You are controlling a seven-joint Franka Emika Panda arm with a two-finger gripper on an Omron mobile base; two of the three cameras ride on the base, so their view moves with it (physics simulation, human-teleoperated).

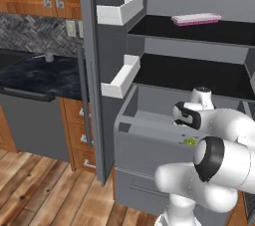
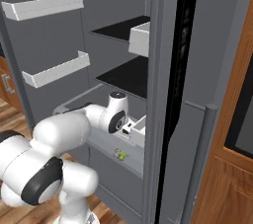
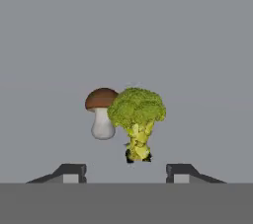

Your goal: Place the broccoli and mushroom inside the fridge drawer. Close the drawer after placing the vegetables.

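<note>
Gripper (image 3: 126,173) spread wide and empty, hanging over the open drawer (image 1: 144,120) — tips well apart at 6 o'clock in the hand view. Broccoli (image 3: 137,119) and mushroom (image 3: 101,112) lying together on the drawer's grey floor, touching or overlapping, mushroom at 9 o'clock of the broccoli. From the left base view, just a speck of green broccoli (image 1: 189,142) beside the arm. Drawer pulled out below the black fridge shelves (image 1: 199,73) — pink tray (image 1: 195,18) on the upper one.
</note>
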